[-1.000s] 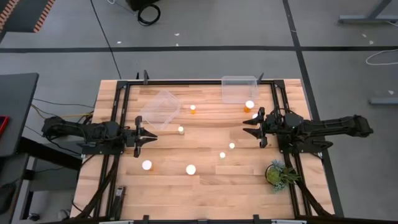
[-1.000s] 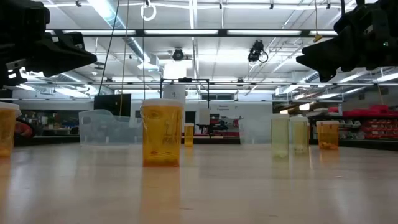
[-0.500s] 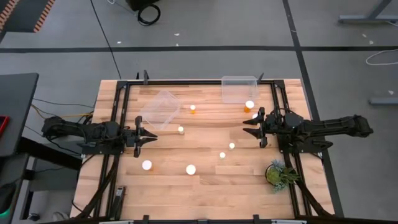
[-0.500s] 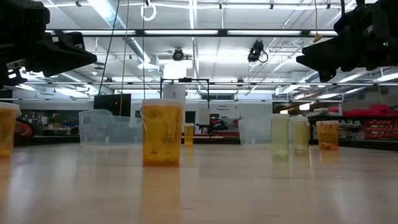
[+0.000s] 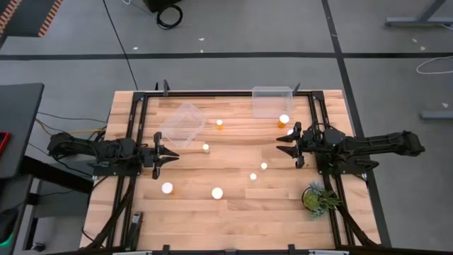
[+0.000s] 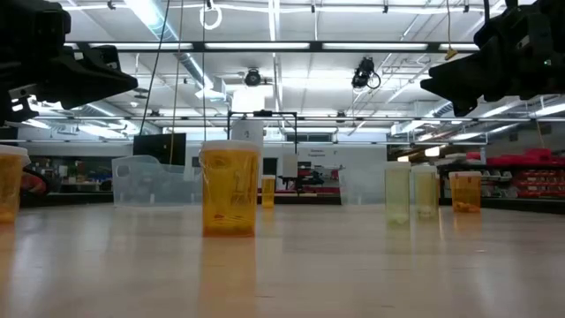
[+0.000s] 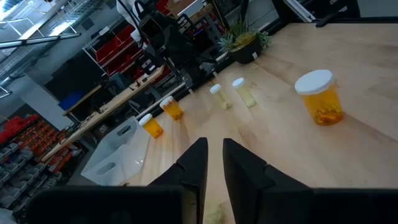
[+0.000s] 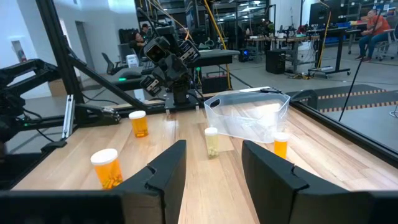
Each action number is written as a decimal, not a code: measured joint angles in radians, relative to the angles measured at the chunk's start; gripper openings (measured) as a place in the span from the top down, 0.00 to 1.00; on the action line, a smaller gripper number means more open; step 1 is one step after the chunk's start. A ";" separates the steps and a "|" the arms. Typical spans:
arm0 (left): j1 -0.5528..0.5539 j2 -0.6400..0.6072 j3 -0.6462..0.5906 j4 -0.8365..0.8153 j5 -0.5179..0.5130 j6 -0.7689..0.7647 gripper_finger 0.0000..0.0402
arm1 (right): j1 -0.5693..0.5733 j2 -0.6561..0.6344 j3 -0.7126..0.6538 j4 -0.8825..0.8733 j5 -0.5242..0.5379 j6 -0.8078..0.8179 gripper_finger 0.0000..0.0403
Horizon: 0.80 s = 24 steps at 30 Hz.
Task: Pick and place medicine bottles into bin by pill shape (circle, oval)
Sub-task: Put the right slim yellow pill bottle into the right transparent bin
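Over the left side of the table [image 5: 233, 212], we are watching the left gripper [image 5: 172, 155] hovering with its fingers [image 7: 193, 167] pressed almost together, holding nothing. Across from it, the right gripper [image 5: 282, 144] is hanging over the right side, its fingers [image 8: 168, 168] standing a little apart, and it too is carrying nothing. We are counting eight bottles standing upright on the wood: one [image 5: 284, 120] just in front of the far bin [image 5: 272, 100], one [image 5: 290, 131] right beside the right gripper, one [image 5: 219, 123] near the tilted bin [image 5: 182, 125], one [image 5: 206, 148] mid-table, a pair [image 5: 263, 166] [image 5: 253, 177] further right, and two wide-capped ones [image 5: 167, 188] [image 5: 217, 193] nearer the front. A potted plant [image 5: 316, 197] is sitting at the right edge.
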<state>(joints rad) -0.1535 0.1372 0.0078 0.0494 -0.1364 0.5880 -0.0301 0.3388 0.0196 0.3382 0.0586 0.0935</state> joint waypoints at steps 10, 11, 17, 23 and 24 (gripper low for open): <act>0.000 0.000 0.000 0.000 0.000 0.000 0.86 | 0.000 0.000 0.000 0.000 0.000 0.000 0.60; 0.000 0.000 0.000 0.000 0.000 0.000 0.86 | 0.000 0.000 0.000 0.000 0.000 0.000 0.60; 0.000 0.000 0.000 0.000 0.000 0.000 0.86 | 0.000 0.000 0.000 0.000 0.000 0.000 0.60; 0.000 0.000 0.000 0.000 0.000 0.000 0.87 | 0.000 0.000 0.000 0.000 0.000 0.000 0.60; 0.000 0.000 0.000 0.000 0.000 0.000 0.87 | 0.000 0.000 0.000 0.000 0.000 0.000 0.60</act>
<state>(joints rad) -0.1538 0.1372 0.0075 0.0493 -0.1364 0.5883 -0.0300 0.3388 0.0196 0.3382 0.0586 0.0934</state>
